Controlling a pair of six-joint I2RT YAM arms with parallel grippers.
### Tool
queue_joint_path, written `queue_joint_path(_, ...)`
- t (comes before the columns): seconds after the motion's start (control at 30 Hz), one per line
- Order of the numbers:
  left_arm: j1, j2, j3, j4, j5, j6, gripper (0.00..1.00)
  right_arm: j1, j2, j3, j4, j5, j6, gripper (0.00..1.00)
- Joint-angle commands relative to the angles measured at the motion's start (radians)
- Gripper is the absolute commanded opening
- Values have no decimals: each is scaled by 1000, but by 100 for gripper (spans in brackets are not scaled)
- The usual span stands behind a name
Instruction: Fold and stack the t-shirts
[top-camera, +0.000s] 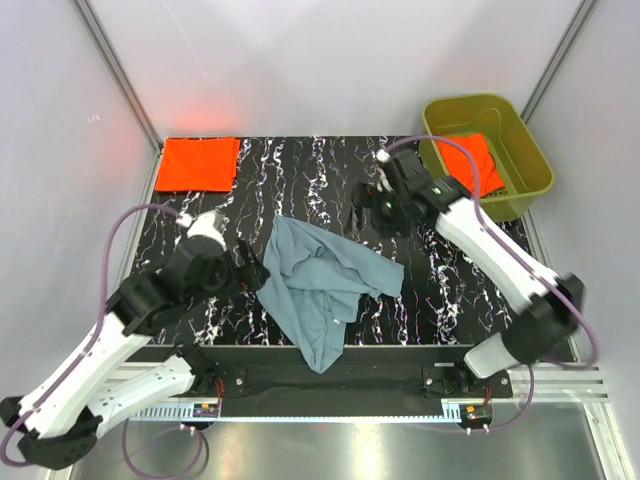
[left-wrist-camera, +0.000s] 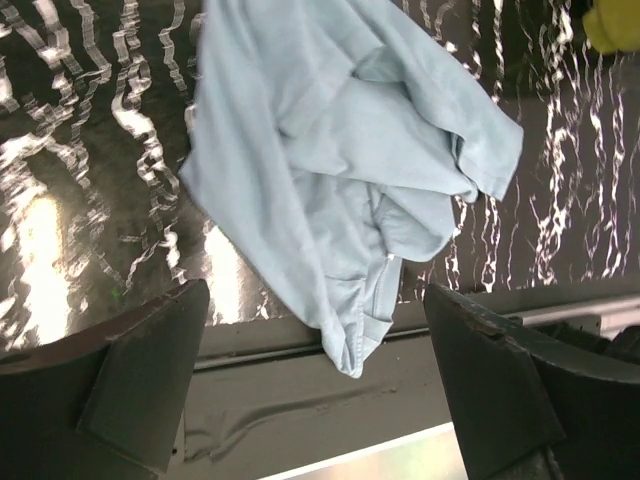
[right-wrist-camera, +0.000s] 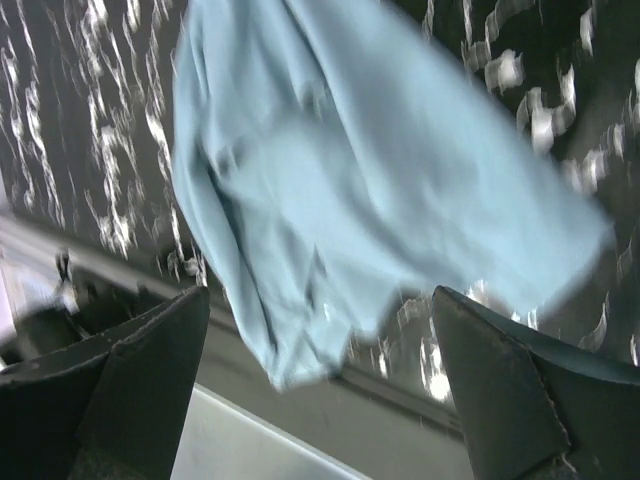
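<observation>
Top external view: blue-grey t-shirt lies crumpled in the middle of the table, which has a black marbled top. The shirt's lower end hangs over the near edge. Folded orange-red t-shirt lies flat at the far left corner. Second orange-red t-shirt is bunched inside the olive-green tub at far right. Left gripper sits just beside the blue-grey shirt's left edge. Right gripper is past the shirt's far side, apart from it. Left wrist view: fingers spread wide, nothing between them, shirt below. Right wrist view, blurred: fingers likewise wide apart and empty, shirt beneath.
</observation>
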Motion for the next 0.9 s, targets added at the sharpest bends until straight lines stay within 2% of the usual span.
queue_joint_path(0.0,0,147,0,165,127,124,92,2,-143,-176,-44,-43,18,100)
queue_joint_path(0.03,-1,190,8,196,179,170,90,2,-198,-235,-26,-55,42,100)
queue_joint_path(0.07,0,233,15,242,191,193,86,2,-233,-382,12,-76,77,100)
queue_joint_path(0.1,0,323,40,254,193,218,85,3,-272,-459,122,-99,114,98)
queue_joint_path(0.17,15,414,69,300,206,299,86,2,-373,-673,282,-222,223,93)
queue_joint_path(0.2,40,510,102,315,229,331,88,3,-399,-728,410,-241,269,92)
queue_joint_path(0.27,58,612,142,334,285,411,89,8,-423,-825,500,-278,352,88)
queue_joint_path(0.3,75,709,184,331,299,431,90,9,-415,-834,514,-275,357,88)
queue_joint_path(0.4,84,851,239,322,300,486,90,11,-361,-847,528,-270,334,91)
queue_joint_path(0.5,100,951,270,303,279,505,85,15,-291,-853,587,-297,337,91)
queue_joint_path(0.63,129,1032,273,291,283,494,75,31,-199,-860,684,-316,364,89)
queue_joint_path(0.73,135,1051,268,293,262,494,61,46,-125,-851,712,-307,377,85)
queue_joint_path(0.77,138,1050,270,290,259,496,49,49,-107,-844,715,-301,378,82)
queue_joint_path(0.8,143,1043,276,291,259,500,44,58,-88,-836,724,-296,378,74)
queue_joint_path(0.87,143,1022,284,290,227,510,31,64,-45,-816,727,-279,381,65)
